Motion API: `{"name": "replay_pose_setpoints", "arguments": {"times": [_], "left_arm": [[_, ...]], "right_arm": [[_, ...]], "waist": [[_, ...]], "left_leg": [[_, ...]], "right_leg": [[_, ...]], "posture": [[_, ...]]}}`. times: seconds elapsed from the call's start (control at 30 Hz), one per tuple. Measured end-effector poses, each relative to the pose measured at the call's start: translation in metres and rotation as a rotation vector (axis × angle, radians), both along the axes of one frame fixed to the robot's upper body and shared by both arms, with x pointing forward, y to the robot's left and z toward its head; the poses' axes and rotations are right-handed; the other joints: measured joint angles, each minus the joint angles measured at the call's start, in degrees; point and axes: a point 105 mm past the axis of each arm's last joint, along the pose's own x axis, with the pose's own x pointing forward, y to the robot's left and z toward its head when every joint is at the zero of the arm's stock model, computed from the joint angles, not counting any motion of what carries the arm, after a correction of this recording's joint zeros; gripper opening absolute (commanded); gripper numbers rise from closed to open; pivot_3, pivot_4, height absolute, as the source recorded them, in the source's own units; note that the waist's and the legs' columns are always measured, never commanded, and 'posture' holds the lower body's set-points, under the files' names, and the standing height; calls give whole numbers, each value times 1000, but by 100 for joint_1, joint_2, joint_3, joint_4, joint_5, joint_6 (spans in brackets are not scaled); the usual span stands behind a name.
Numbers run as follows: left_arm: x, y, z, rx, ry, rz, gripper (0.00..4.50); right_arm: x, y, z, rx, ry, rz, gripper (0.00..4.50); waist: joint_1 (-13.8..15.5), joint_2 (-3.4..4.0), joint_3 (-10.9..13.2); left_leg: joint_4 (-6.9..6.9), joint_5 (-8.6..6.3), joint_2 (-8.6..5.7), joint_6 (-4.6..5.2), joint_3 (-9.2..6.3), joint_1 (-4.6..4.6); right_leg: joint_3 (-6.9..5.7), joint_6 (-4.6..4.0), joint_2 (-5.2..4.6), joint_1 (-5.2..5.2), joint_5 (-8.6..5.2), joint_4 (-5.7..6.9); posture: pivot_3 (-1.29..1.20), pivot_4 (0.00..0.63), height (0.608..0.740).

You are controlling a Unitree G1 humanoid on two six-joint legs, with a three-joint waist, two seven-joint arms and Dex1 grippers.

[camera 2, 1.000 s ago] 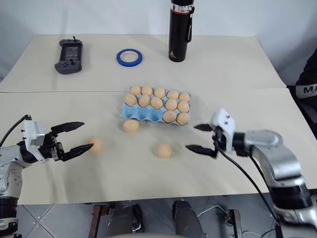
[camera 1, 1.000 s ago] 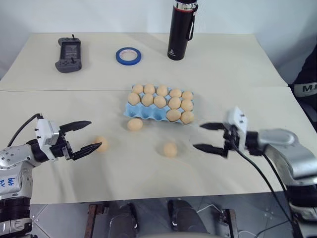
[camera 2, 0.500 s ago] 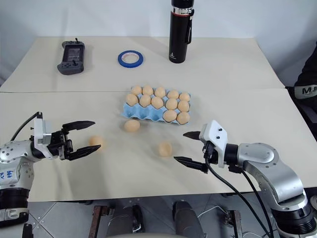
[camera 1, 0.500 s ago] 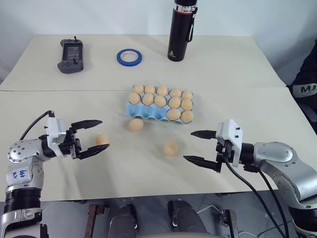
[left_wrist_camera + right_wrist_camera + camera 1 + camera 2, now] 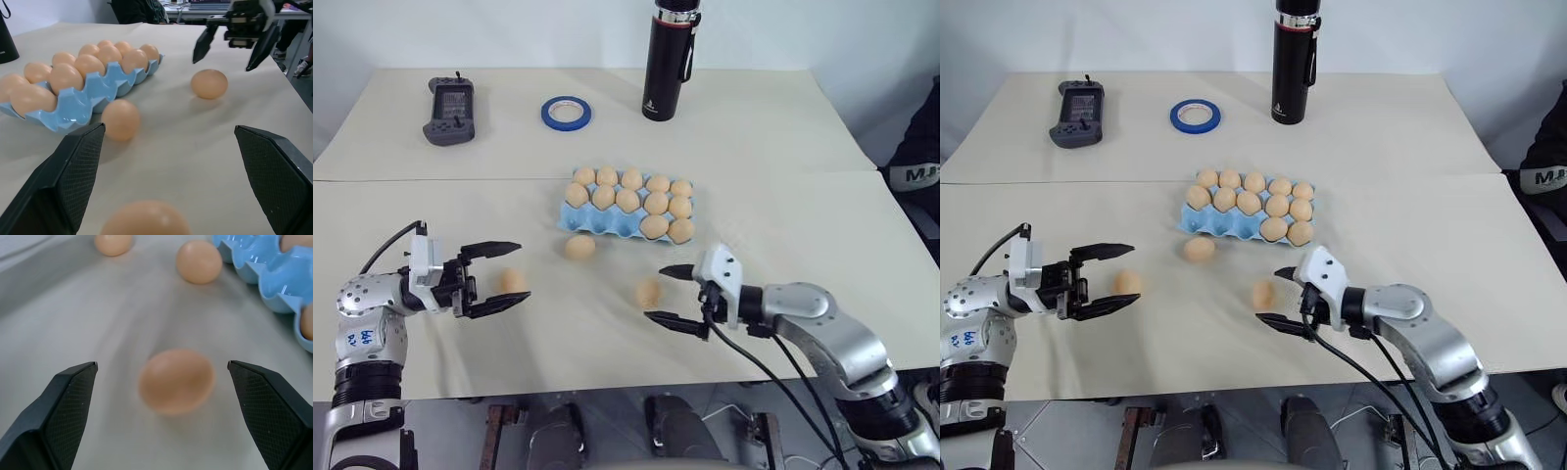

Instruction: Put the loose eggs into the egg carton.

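Three loose eggs lie on the table: one at the left, one just in front of the egg carton, one in the middle. The light-blue egg carton holds several eggs; its front left cups are bare. My left gripper is open, its fingers on either side of the left egg without touching it. My right gripper is open too, its fingertips just right of the middle egg, which lies centred in front of them.
At the back of the table stand a black bottle, a blue tape roll and a dark handheld controller. A seam runs across the table behind the carton. Bare table lies in front of the eggs down to the near edge.
My right gripper has moved left, up to the middle egg. My left gripper has turned and edged right, so its fingers now flank the left egg. The eggs have not moved.
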Motion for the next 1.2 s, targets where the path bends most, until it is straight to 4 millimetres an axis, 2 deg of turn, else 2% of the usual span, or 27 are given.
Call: {"name": "replay_pose_setpoints", "arguments": {"times": [0.2, 0.43, 0.53, 0.73, 1.0, 1.1, 1.2], "left_arm": [[-3, 1, -3, 22, -24, -2, 4500], [-5, 3, -7, 32, -27, 19, 4500], [-6, 5, -10, 32, -19, 28, 4500], [-5, 5, -10, 32, -19, 41, 4500], [-4, 6, -10, 34, -26, 55, 4500], [-3, 6, -10, 33, -29, 62, 4500], [-3, 6, -9, 32, -32, 67, 4500]], "right_arm": [[14, 22, -2, -4, 2, 29, 4462], [15, 26, -7, -46, 38, 70, 4462], [14, 25, -10, -59, 59, 75, 3882], [12, 24, -10, -70, 64, 82, 1919], [14, 24, 0, -54, 13, 96, 127], [14, 20, -7, -60, 35, 83, 24], [16, 21, -2, -37, 13, 76, 24]], "waist": [[10, -1, -1], [5, -1, -1], [6, -1, -1], [7, -2, -2], [12, -8, -6], [15, -9, -6], [0, -9, -6]], "left_leg": [[-1, -1, -1, 0, -1, -2], [-1, -2, 4, -3, -1, -28], [0, -2, 4, -3, -1, -29], [8, -2, 4, -2, -2, -30], [11, -2, 3, -1, -3, -30], [11, -2, 3, -1, -5, -38], [14, -2, 5, -1, -5, -44]], "right_leg": [[-3, 1, -2, -3, 0, 2], [-5, 3, 2, -32, 2, 9], [-6, 3, 2, -34, 2, 9], [-6, 3, 0, -31, 2, 9], [-7, 3, 0, -29, 2, 9], [-8, 3, -1, -35, 2, 9], [-8, 5, 2, -41, 2, 11]], "posture": [[0, 150, 740], [0, 150, 740], [0, 150, 740], [0, 150, 740], [0, 150, 740], [0, 150, 740], [0, 150, 740]]}}
